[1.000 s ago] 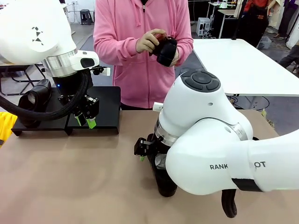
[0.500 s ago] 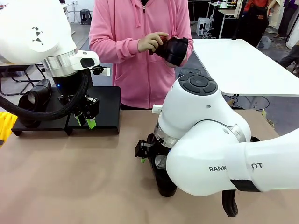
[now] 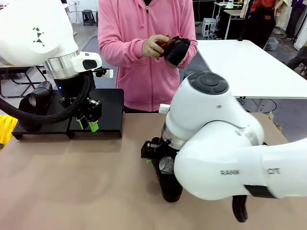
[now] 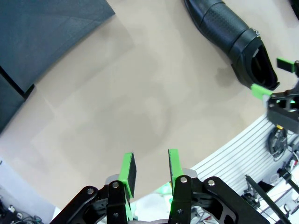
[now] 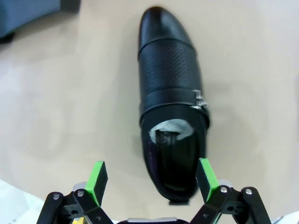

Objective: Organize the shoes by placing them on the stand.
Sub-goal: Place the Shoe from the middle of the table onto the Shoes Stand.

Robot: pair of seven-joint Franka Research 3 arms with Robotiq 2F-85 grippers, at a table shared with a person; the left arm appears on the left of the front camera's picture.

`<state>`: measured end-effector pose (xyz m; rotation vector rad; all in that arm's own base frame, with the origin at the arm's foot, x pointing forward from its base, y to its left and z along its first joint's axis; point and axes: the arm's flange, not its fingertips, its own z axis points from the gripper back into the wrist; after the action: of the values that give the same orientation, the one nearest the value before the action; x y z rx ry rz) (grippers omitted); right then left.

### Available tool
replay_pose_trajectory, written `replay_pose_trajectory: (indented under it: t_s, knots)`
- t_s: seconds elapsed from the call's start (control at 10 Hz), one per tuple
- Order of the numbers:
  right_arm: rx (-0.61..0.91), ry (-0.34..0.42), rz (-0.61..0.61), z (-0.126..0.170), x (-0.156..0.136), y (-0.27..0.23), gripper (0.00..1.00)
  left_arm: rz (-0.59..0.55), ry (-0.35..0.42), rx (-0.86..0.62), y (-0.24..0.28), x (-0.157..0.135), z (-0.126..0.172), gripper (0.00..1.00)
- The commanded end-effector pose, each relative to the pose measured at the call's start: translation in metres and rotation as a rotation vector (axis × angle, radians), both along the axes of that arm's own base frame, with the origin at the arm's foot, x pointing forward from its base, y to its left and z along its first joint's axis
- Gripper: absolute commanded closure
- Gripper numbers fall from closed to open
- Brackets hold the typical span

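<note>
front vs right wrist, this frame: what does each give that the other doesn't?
Front, not right wrist: person's hands holding a shoe, a second shoe on the stand, left gripper near it. Right wrist, not front: buckle and perforated band of the third shoe, right gripper open, pads either side of its heel. Both: that shoe on the tan table.

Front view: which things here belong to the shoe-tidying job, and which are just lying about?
Belong to the job:
black stand
shoe at its left end
loose shoe in the foreground
shoe in the person's hands

Just lying about:
white table behind
yellow object at the left edge
</note>
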<state>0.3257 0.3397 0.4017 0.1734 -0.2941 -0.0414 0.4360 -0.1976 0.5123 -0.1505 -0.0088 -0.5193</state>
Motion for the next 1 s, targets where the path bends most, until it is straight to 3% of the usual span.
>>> replay_pose_trajectory:
  t_s: [0.0, 0.2, 0.5, 0.6, 0.7, 0.8, 0.9]
  knots:
    - [-0.002, -0.063, -0.082, 0.037, -0.011, -0.053, 0.00, 0.037, -0.002, -0.001, -0.011, -0.004, -0.012, 0.60]
    - [-0.030, -0.127, -0.286, 0.055, -0.012, -0.095, 0.00, 0.115, 0.026, -0.046, -0.043, -0.019, -0.028, 0.60]
    - [-0.132, -0.141, -0.560, 0.050, 0.002, -0.136, 0.00, 0.275, 0.101, -0.078, -0.096, -0.031, -0.060, 0.60]
    - [-0.133, -0.123, -0.573, 0.045, 0.005, -0.139, 0.00, 0.377, 0.074, -0.045, -0.112, -0.038, -0.068, 0.60]
    - [-0.124, -0.104, -0.583, 0.039, 0.010, -0.140, 0.00, 0.398, 0.042, -0.020, -0.127, -0.043, -0.076, 0.60]
    - [-0.121, -0.073, -0.604, 0.031, 0.017, -0.141, 0.00, 0.385, 0.038, -0.011, -0.136, -0.047, -0.081, 0.60]
    - [-0.124, -0.120, -0.557, 0.049, 0.010, -0.152, 0.00, 0.339, 0.088, -0.058, -0.119, -0.040, -0.072, 0.60]
